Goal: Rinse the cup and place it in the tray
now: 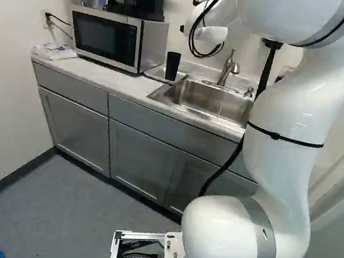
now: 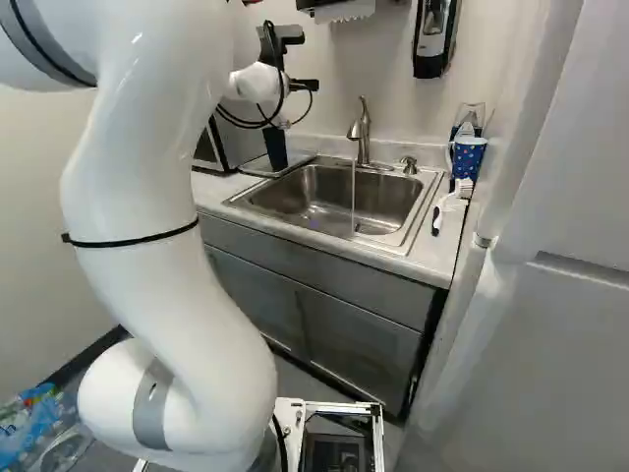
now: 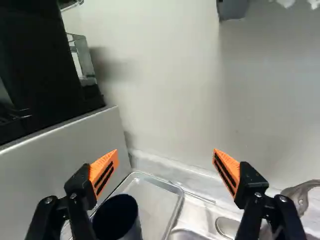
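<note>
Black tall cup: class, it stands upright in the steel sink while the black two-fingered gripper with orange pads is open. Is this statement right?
Not quite: the black tall cup stands upright in the shallow, pale grey rectangular tray, not in the steel sink. The wrist view shows this. The black two-fingered gripper with orange pads is indeed open.

the black cup (image 1: 172, 66) stands upright in the shallow tray (image 3: 156, 202).
</note>
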